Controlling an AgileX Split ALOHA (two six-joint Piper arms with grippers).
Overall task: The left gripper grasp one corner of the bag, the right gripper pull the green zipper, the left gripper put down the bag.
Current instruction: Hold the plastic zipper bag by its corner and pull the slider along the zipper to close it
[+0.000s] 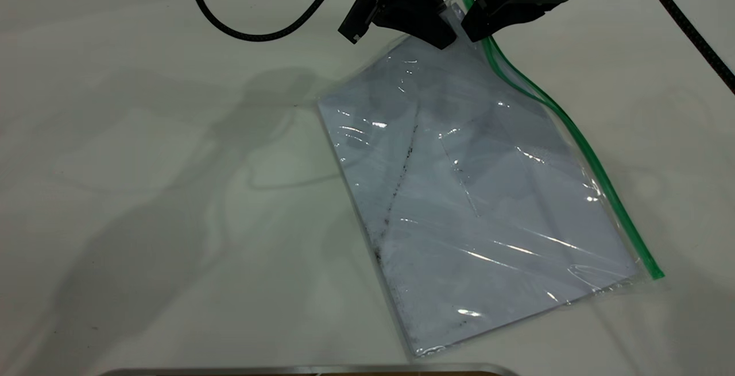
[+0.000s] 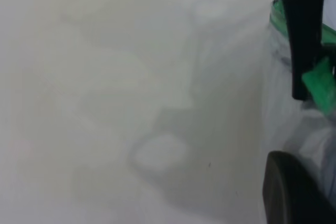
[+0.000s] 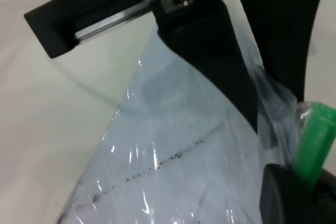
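The bag [image 1: 476,192], a clear pouch with a white sheet and a dark diagonal smudge line inside, rests on the white table with its far end raised. My left gripper [image 1: 445,37] is shut on the lifted corner [image 1: 456,10] beside the top end of the green zipper [image 1: 580,135]. My right gripper [image 1: 472,30] sits right next to it, shut on the green strip near that end. In the right wrist view the green zipper [image 3: 315,135] runs into my right gripper [image 3: 296,137], and one of the left gripper's fingers [image 3: 220,61] presses on the plastic. The left wrist view shows a green piece [image 2: 320,82] at the bag's edge.
A black cable [image 1: 258,34] loops over the table to the left of the left arm, and another [image 1: 689,26] runs down from the right arm. A metal edge [image 1: 310,369] lies along the table's near side. Bare white table [image 1: 143,192] lies to the left of the bag.
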